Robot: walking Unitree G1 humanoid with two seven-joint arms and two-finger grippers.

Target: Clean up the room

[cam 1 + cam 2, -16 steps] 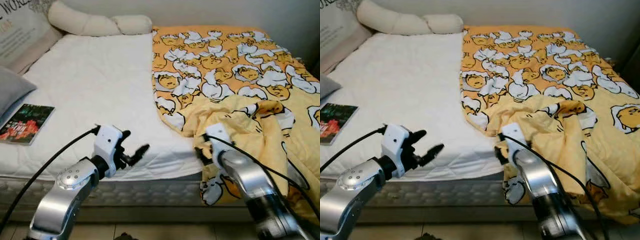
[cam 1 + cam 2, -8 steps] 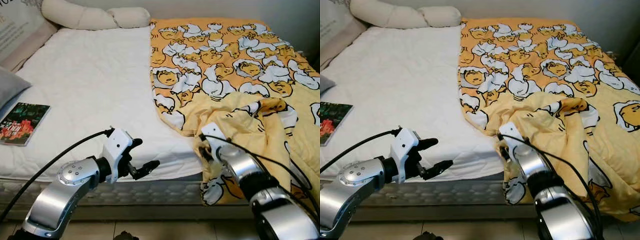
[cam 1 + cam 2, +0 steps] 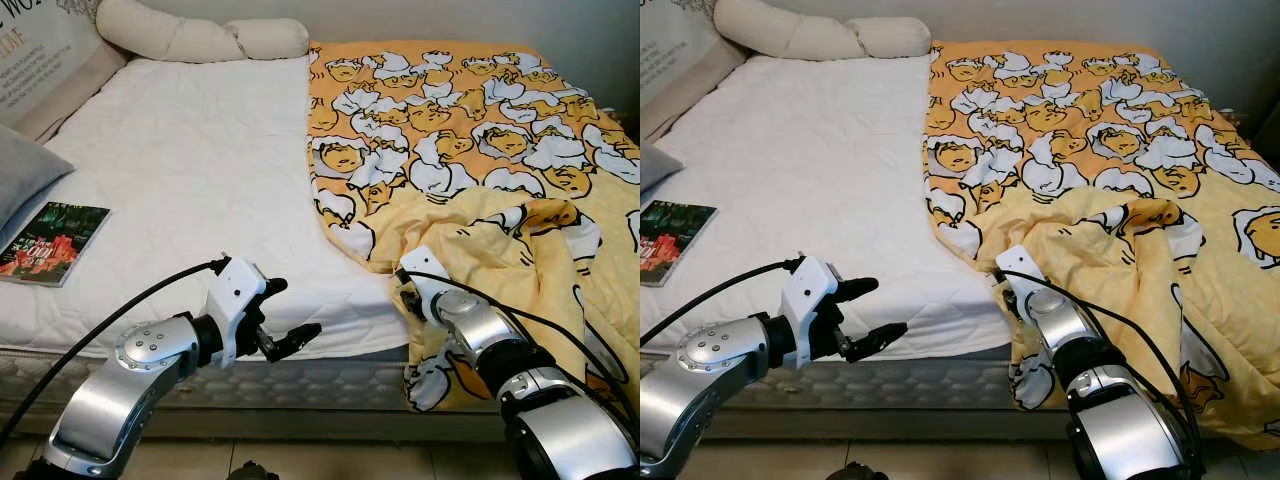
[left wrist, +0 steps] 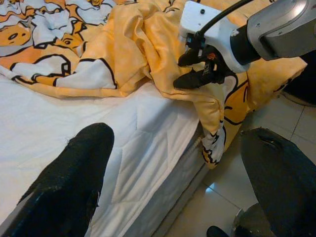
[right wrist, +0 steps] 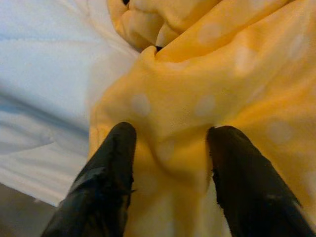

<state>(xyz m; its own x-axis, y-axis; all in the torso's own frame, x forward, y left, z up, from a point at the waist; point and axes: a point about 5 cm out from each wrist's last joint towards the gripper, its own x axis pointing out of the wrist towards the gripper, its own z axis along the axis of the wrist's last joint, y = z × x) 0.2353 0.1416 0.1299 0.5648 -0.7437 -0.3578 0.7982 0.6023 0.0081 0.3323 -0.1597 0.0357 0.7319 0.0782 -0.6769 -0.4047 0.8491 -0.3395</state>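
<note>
A yellow-orange blanket (image 3: 470,150) printed with white and yellow cartoon characters covers the right half of a bed (image 3: 180,180), its near corner rumpled and spilling over the mattress edge toward the floor. It looks light, soft and floppy, likely to sag and slide when lifted, so a bunched fold or the hanging corner seems the best place to take hold, since a flat single layer could slip free. The right pincer (image 4: 200,66) sits at that rumpled corner, its fingers (image 5: 106,173) spread with a fold of yellow cloth lying between them, touching but not yet pinched. The left pincer (image 3: 285,325) hovers spread and empty just off the near edge of the bare white mattress, apart from the blanket. A book (image 3: 52,243) lies near the bed's left edge beside a grey pillow (image 3: 25,180), and a long cream bolster (image 3: 200,40) rests at the head
</note>
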